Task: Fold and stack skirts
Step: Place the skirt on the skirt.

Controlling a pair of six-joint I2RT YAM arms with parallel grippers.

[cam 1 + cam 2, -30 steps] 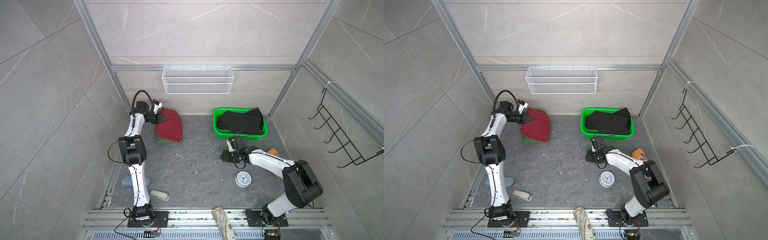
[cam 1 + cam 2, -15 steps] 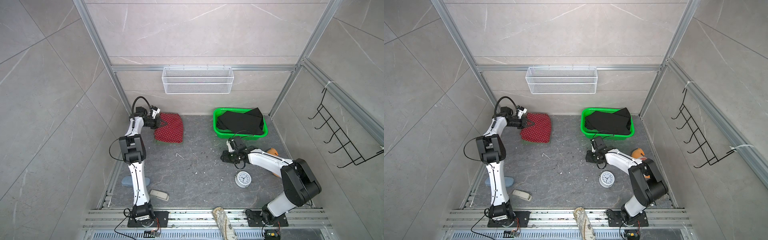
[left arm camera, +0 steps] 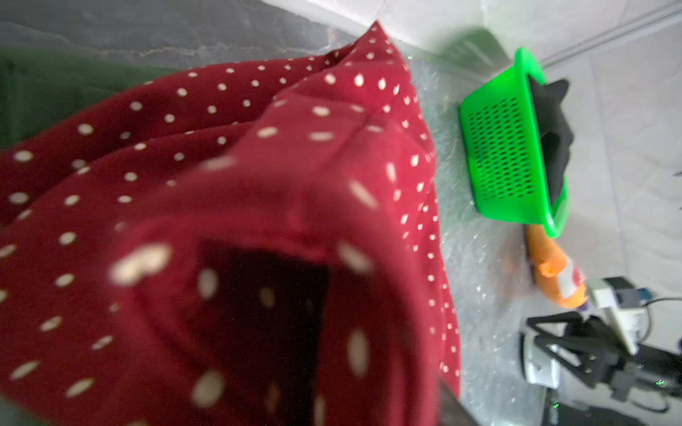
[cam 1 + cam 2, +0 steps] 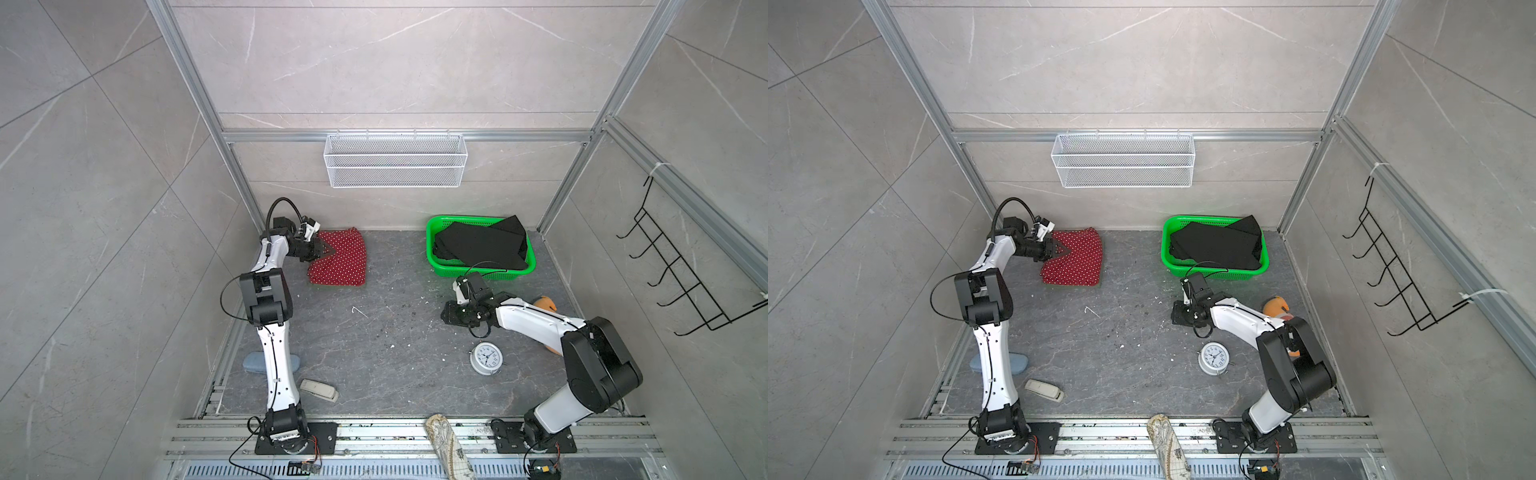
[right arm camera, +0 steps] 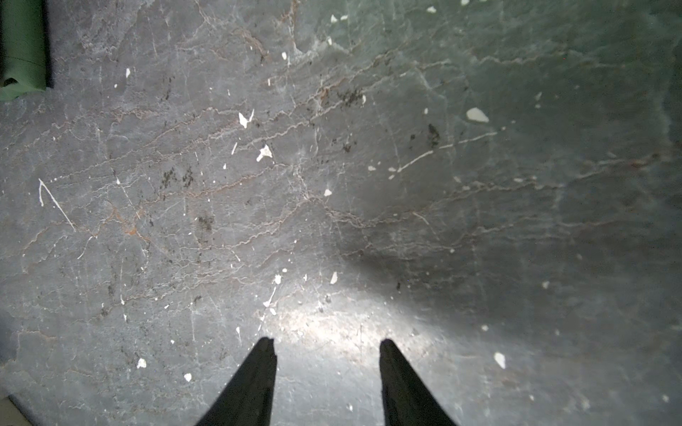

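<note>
The black skirt [image 4: 482,245] lies in the green basket [image 4: 430,245], far right. The red dotted skirt [image 4: 345,262] lies far left, on top of the olive green skirt [image 3: 55,85]. The left gripper [image 4: 330,250] is at its left edge; I cannot tell if it grips. The right gripper [image 5: 328,345] is spread apart and empty. I think the red one is stacked, so next fetch the black one.

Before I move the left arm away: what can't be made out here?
Left gripper: open or gripping unclear; red skirt drapes over it, blurred, in the left wrist view; too small in both top views.
Green skirt: fold hidden under the red skirt.
Black skirt: layers indistinct, black on black; basket wall hides its underside.
</note>
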